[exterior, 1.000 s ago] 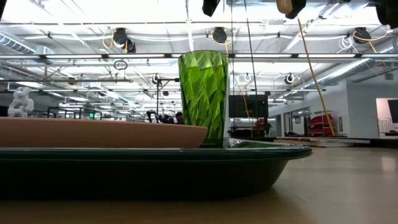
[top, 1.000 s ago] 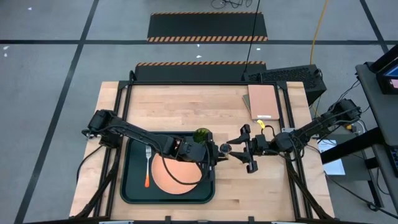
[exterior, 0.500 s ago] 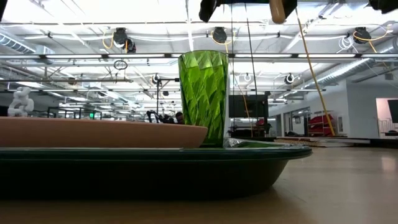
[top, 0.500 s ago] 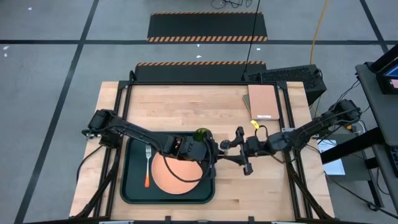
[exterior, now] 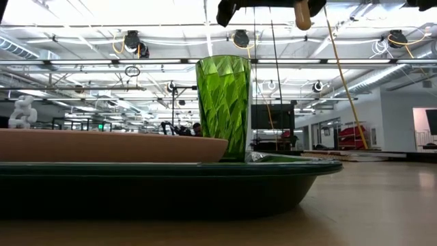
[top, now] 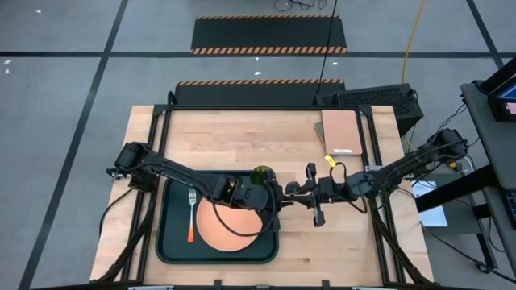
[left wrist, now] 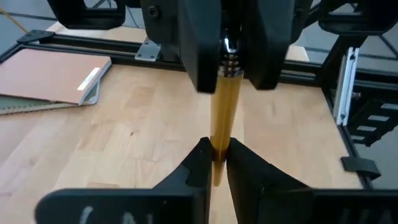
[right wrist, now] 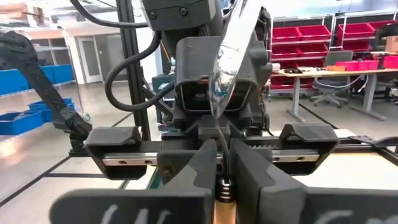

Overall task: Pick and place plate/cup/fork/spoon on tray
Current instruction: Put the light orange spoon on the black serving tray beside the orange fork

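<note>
Above the pale wooden table (top: 242, 137), beside the dark green tray (top: 173, 242), you have a handover: left gripper (left wrist: 214, 163) clamps the yellow-handled metal spoon (left wrist: 224, 109) at its handle end, right gripper (right wrist: 224, 165) pinches its neck. Next, release one claw gently.

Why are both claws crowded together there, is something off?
Odd: both grip one spoon in mid-air beside the tray. The left gripper pinches its yellow handle, the right gripper its neck.
</note>
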`<state>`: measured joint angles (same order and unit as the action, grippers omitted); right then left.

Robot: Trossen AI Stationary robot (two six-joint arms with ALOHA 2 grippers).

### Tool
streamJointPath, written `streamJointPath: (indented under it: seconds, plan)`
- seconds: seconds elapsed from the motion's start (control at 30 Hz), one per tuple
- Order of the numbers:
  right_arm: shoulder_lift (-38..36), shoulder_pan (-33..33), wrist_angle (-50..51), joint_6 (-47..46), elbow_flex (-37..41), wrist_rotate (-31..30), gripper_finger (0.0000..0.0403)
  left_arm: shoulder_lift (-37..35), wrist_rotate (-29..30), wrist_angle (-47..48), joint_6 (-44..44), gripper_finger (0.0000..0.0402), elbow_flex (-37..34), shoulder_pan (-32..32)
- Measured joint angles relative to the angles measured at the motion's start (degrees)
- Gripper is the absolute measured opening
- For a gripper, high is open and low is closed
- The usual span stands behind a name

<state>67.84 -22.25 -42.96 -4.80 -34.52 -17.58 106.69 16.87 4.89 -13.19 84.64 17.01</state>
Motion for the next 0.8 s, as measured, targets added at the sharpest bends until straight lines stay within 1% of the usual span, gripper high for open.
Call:
streamJointPath:
  seconds: [0.07,0.13,0.27,0.4,0.5,0.6,0.67,0.8]
  plan:
    - [-0.3,0.0,0.0,0.9,0.0,0.3,0.0023,0.0,0.1,-0.2,-1.3,0.0057,0.0,0.3]
    - [-1.0,0.0,0.2,2.0,0.0,1.8,0.0022,0.0,0.1,-0.6,-1.9,0.0085,0.0,0.7]
    - [-2.7,0.0,-0.1,5.5,0.0,10.4,0.0012,-0.3,-0.4,-0.5,-2.0,0.0144,0.0,2.1]
    - [-3.8,0.0,-2.0,10.3,1.4,20.2,0.0014,-1.2,-0.6,-0.6,-1.4,0.0184,0.1,3.5]
    - [-3.2,0.5,-5.4,13.6,2.5,27.2,0.0014,-1.4,-0.5,-0.7,0.4,0.02,0.0,4.6]
    - [-1.4,1.5,-7.9,16.0,2.6,35.0,0.0014,-1.4,-0.9,-2.6,0.9,0.0208,-0.1,5.0]
    - [0.4,2.3,-10.2,16.4,2.7,39.5,0.0014,-1.0,-3.0,-5.5,1.0,0.0208,-0.6,4.9]
    - [5.2,4.5,-17.2,16.1,2.7,46.8,0.0014,0.8,-9.5,-13.1,2.1,0.0209,-2.4,4.2]
